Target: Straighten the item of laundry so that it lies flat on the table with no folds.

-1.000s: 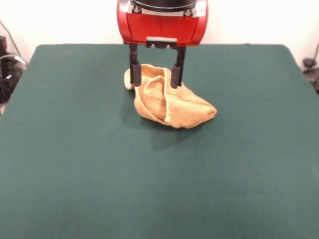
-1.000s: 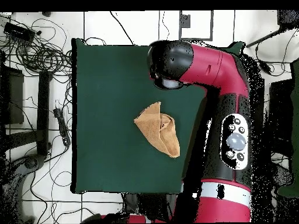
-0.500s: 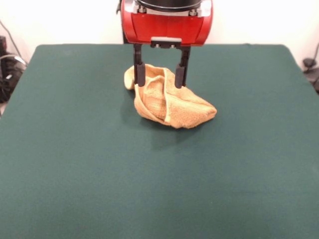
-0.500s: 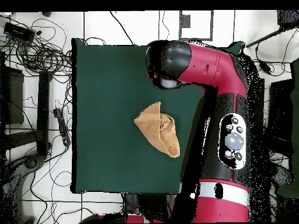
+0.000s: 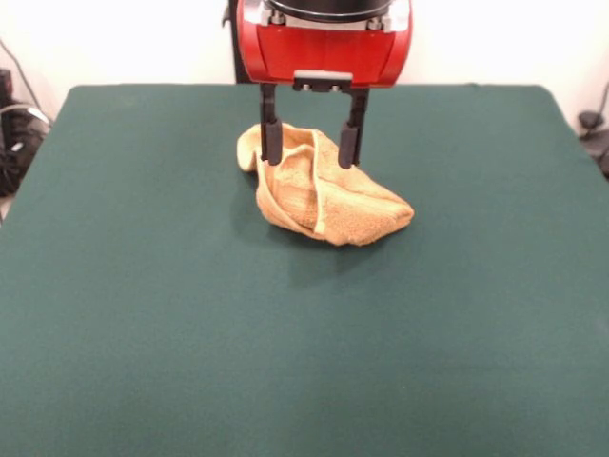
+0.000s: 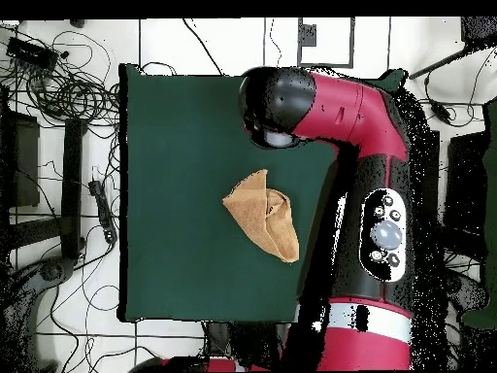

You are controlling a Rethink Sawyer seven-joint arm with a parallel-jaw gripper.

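Observation:
The item of laundry [image 5: 328,198], a golden yellow-orange towel, lies crumpled and folded over itself on the far middle of the dark green table [image 5: 143,305]. A paler hem runs down its middle fold. My gripper [image 5: 310,158] hangs open high up, just off the towel's near side. Its two black fingers [image 5: 272,143] stand wide apart, and nothing is held between them. In the overhead view the towel [image 6: 263,215] is a folded wedge near the table's [image 6: 175,146] middle. There the red arm [image 6: 335,107] covers the gripper.
Cables and dark equipment [image 6: 58,87] lie on the floor off the table's left side in the overhead view. The arm's red body [image 6: 383,233] stands along the table's right edge there. More gear [image 5: 14,124] sits off the left edge in the front view.
The open gripper has shifted slightly right in the front view. The towel has kept its shape and place.

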